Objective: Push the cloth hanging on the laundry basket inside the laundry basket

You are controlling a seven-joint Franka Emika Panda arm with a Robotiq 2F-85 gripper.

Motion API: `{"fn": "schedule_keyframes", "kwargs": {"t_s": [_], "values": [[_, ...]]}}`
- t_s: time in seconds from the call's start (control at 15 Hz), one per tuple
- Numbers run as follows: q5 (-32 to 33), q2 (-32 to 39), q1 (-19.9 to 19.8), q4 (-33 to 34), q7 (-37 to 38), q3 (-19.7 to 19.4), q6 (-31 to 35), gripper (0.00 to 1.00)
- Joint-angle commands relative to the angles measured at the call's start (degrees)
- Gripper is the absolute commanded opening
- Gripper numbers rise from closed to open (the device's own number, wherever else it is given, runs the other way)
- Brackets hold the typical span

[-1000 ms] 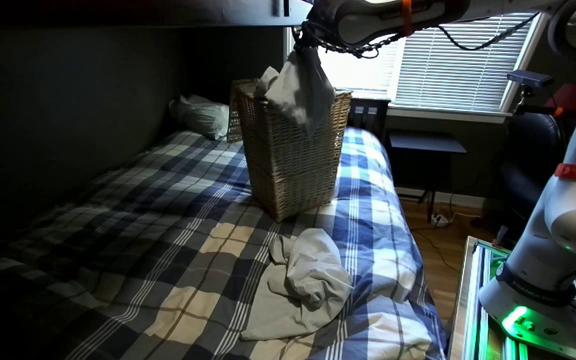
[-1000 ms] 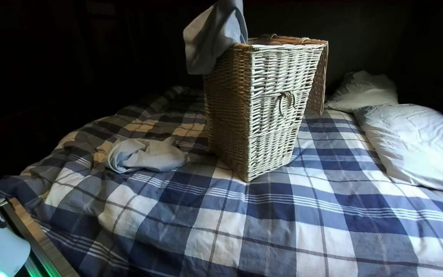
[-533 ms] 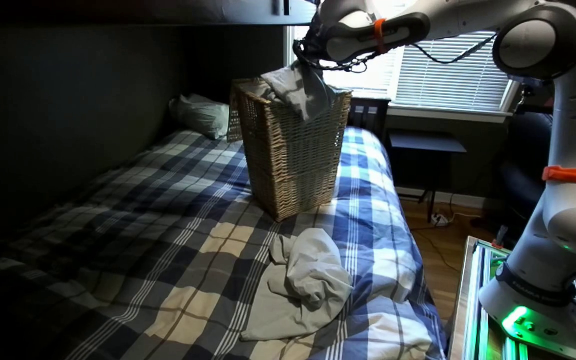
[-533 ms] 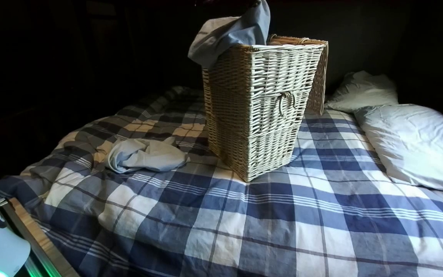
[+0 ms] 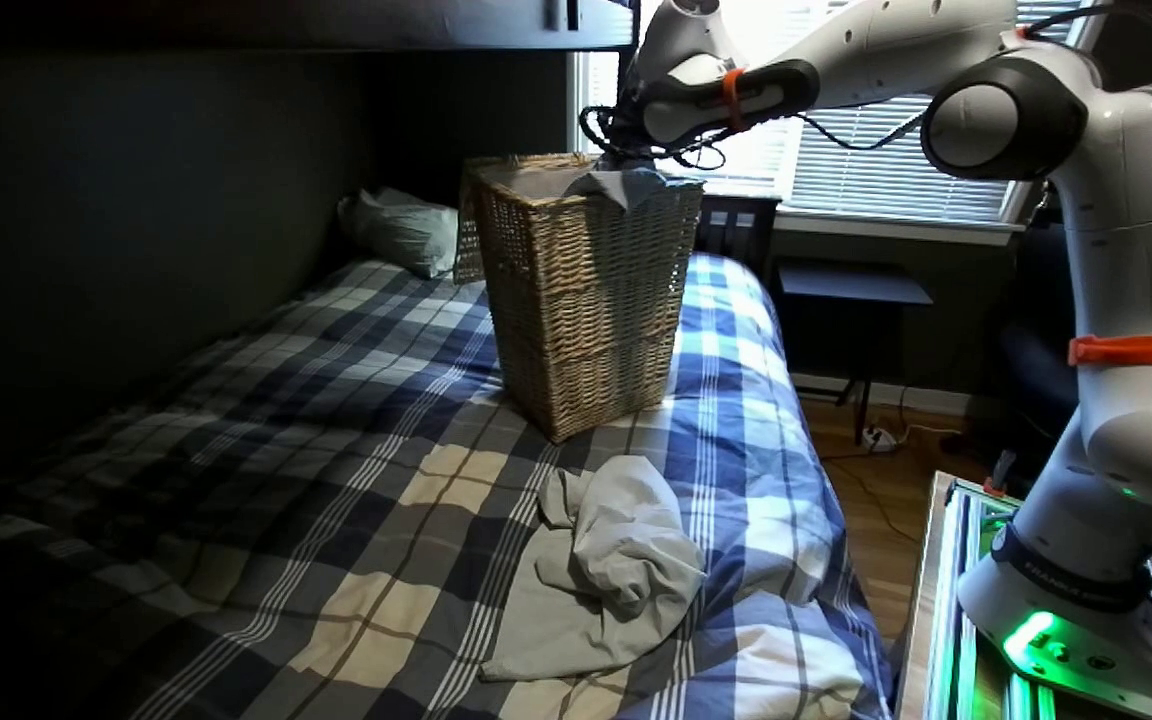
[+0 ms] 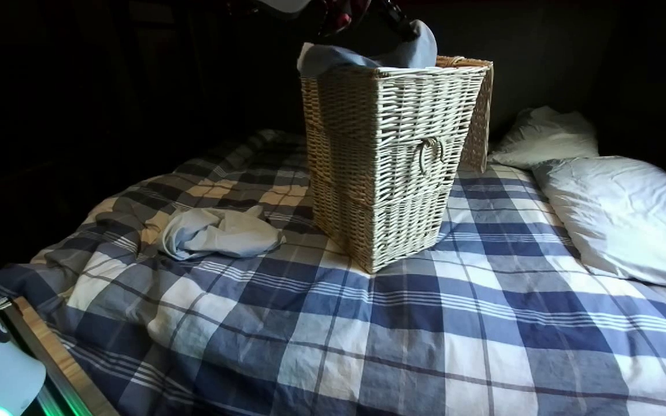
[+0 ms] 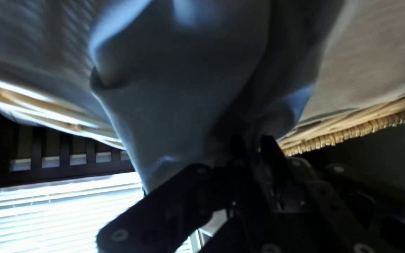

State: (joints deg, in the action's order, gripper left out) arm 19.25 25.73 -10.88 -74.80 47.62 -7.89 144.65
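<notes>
The tall wicker laundry basket (image 5: 591,310) stands upright on the bed, also in an exterior view (image 6: 414,167). A grey cloth (image 6: 422,47) lies bunched over its top opening; one fold still rises above the rim at the left there. The cloth also shows in an exterior view (image 5: 631,186) and fills the middle of the wrist view (image 7: 174,102). My gripper (image 7: 252,142) is shut on the cloth, with fabric between its fingertips. The gripper (image 6: 408,32) is just above the basket's opening, pointing down. The cloth's lower part is hidden inside the basket.
A second crumpled grey cloth (image 5: 626,560) lies on the plaid bed in front of the basket. The basket's lid (image 6: 477,127) hangs open at its far side. Pillows (image 6: 628,219) lie beyond. A dark overhead ledge (image 5: 286,25) runs above the bed near the arm.
My gripper has moved down and over the basket's opening, carrying the cloth. The part that hung down the basket's outer side has been drawn up to the rim.
</notes>
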Motion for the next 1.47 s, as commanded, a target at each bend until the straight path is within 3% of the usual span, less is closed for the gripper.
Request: {"fn": "schedule_keyframes", "kwargs": {"t_s": [0.0,0.07,0.47,0.67,0.87,1.4], "values": [[-12.3,-1.9,0.3,0.3,-9.4,2.1,-9.5,0.49],[-12.4,-3.2,-1.1,0.0,-10.2,4.6,-13.6,0.56],[-11.4,-13.0,0.6,-1.6,-11.1,4.1,-35.6,1.00],[-10.1,-19.2,1.2,-4.3,-14.6,4.3,-46.3,1.00],[-8.8,-24.7,1.7,-10.1,-21.4,4.8,-52.5,1.00],[-11.4,-39.2,4.6,-31.9,-42.2,4.6,-51.6,1.00]]}}
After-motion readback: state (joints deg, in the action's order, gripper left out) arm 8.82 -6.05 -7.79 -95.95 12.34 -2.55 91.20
